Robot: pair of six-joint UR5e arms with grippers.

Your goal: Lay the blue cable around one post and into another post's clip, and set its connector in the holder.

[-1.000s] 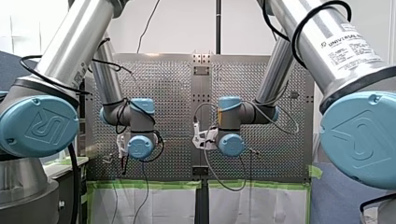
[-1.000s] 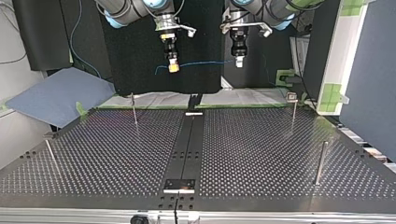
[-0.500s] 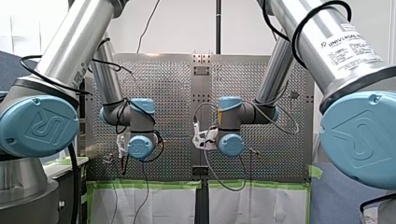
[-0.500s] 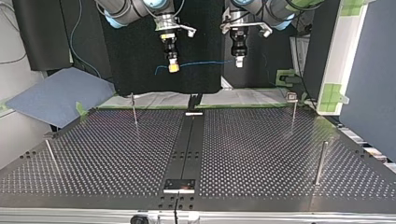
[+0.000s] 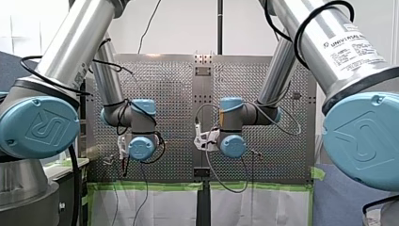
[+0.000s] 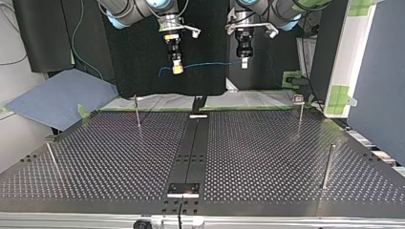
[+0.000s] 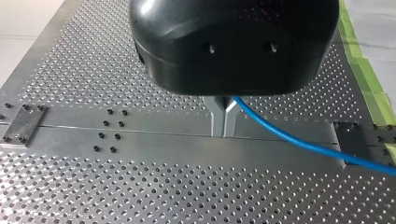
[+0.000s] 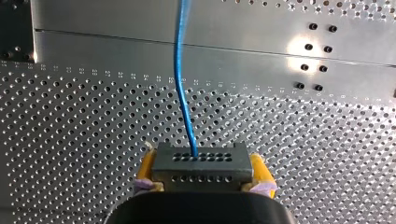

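Observation:
In the top view the blue cable [image 6: 210, 64] hangs in the air between both grippers, high behind the perforated table [image 6: 267, 157]. My right gripper [image 6: 177, 67], at that view's left, is shut on the cable's connector [image 6: 177, 70]. The right wrist view shows its yellow pads [image 8: 259, 169] clamping the dark grey connector block [image 8: 200, 161], with the cable [image 8: 180, 70] running ahead. My left gripper [image 6: 244, 62] is shut on the cable further along. In the left wrist view its metal fingers [image 7: 217, 116] stand together, and the cable [image 7: 299, 140] leads off sideways.
Several thin posts stand on the table: one at the back left [image 6: 137, 112], one with a clip at the back right [image 6: 300, 114], a thicker one at the right [image 6: 327, 167], a leaning one at the left [image 6: 51, 157]. A dark plate [image 6: 184, 189] sits on the centre strip's near end.
My left gripper's fingertips have stayed together on the cable. Both arms and the cable have stayed where they were.

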